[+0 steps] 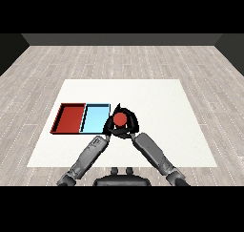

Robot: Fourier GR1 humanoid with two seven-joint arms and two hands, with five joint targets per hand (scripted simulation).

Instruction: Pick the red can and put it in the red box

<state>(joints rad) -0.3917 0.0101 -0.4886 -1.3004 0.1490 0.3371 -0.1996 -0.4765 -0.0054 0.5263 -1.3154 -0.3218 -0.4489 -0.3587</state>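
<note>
Both hands crowd one spot just right of the light blue tray (95, 120): right hand (129, 125) curled round the red can (119, 118), left hand (109, 127) tight beside it. Path left to the red tray (70, 118) crosses the blue tray and its rims. Table (162, 111) to the right and far side is open, nothing standing there

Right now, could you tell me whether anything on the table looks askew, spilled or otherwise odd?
Nothing stands out. The red tray and light blue tray lie flat and side by side, with nothing in them. The red can sits just right of the blue tray, between the left hand and right hand, which crowd it closely.
</note>
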